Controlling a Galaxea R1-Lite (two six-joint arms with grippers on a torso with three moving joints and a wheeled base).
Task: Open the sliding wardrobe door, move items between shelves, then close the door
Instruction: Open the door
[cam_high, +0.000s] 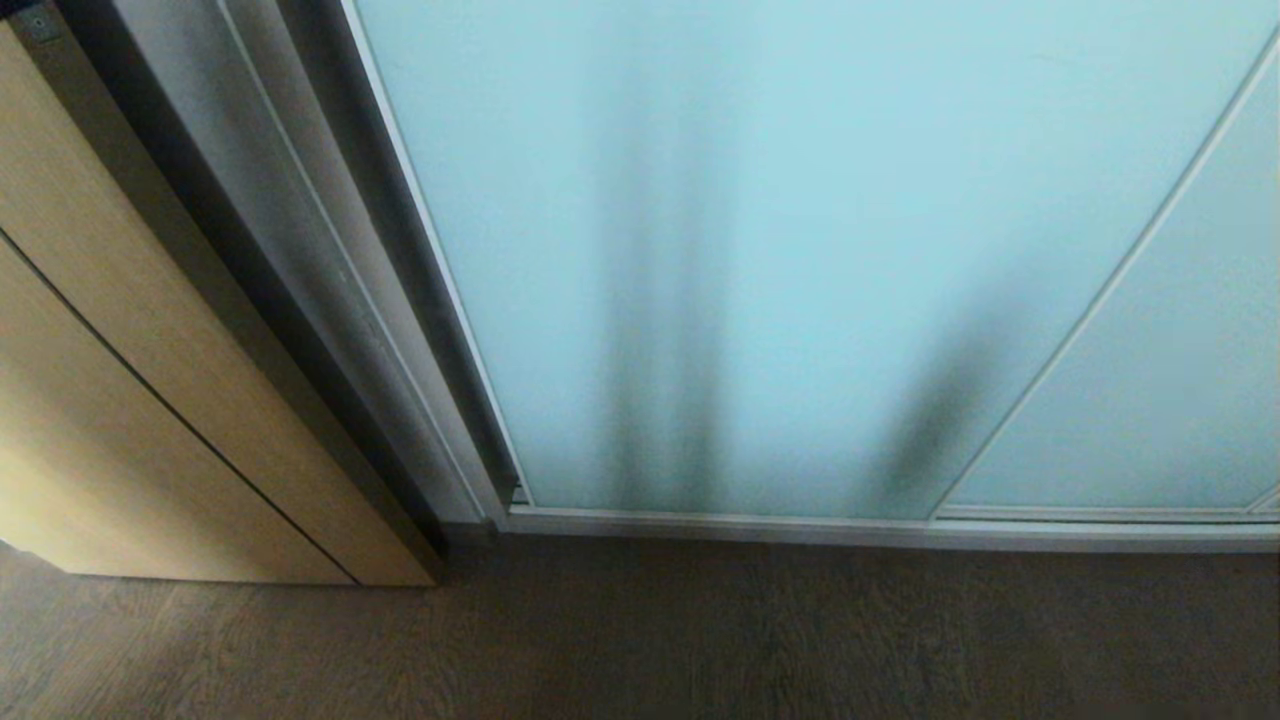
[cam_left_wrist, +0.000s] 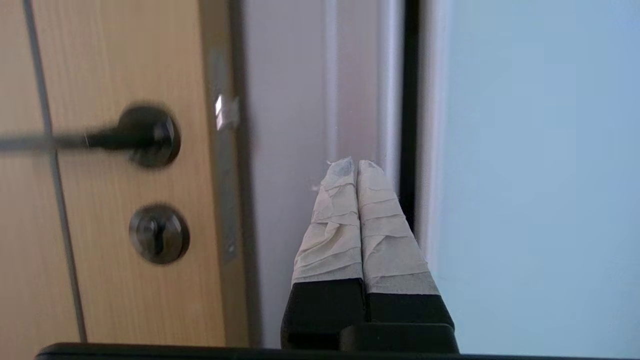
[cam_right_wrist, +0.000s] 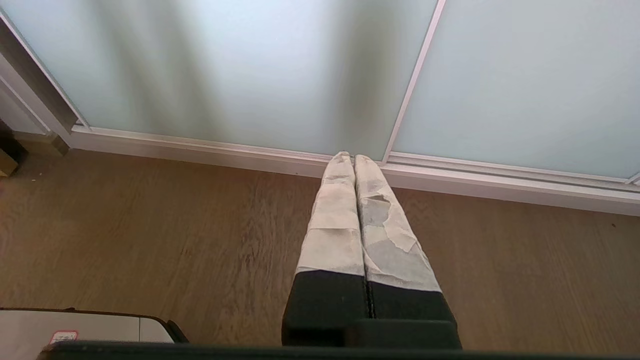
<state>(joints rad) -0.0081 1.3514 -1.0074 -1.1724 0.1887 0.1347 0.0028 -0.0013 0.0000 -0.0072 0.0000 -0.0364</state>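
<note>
Facing the wardrobe, you have the door (cam_high: 800, 250) shut across the whole opening: frosted blue glass in a thin silver frame, standing on its track (cam_high: 880, 528) at the floor (cam_high: 700, 640). Its long axis runs straight up, and its left edge sits against the grey jamb (cam_left_wrist: 300, 100), with a light wood room door (cam_left_wrist: 120, 200) further left.

Your left hand (cam_left_wrist: 357, 165) is the one that matters here. In the left wrist view its taped fingers (cam_left_wrist: 335, 225) are pressed together, clenched on nothing, and the tips point at the jamb just beside the dark gap where the door's frame edge (cam_left_wrist: 430, 150) begins. The glass lies to one side of the fingers, the room door with its black lever (cam_left_wrist: 140, 135) to the other. So the edge you need is close, just across that gap, and it runs parallel to the fingers' seam rather than across it.

Your right hand (cam_right_wrist: 354, 156) is also clenched and empty, hanging low over the floor and pointing at the track near a vertical frame bar (cam_right_wrist: 415, 75). It is well apart from the left edge, so I would judge the left arm the nearer one for the pull.

No bag or shelves show; only dim shadows behind the glass. Nothing of the task looks done yet. You would likely need the fingers parted, or hooked on that edge, to slide the panel sideways.
</note>
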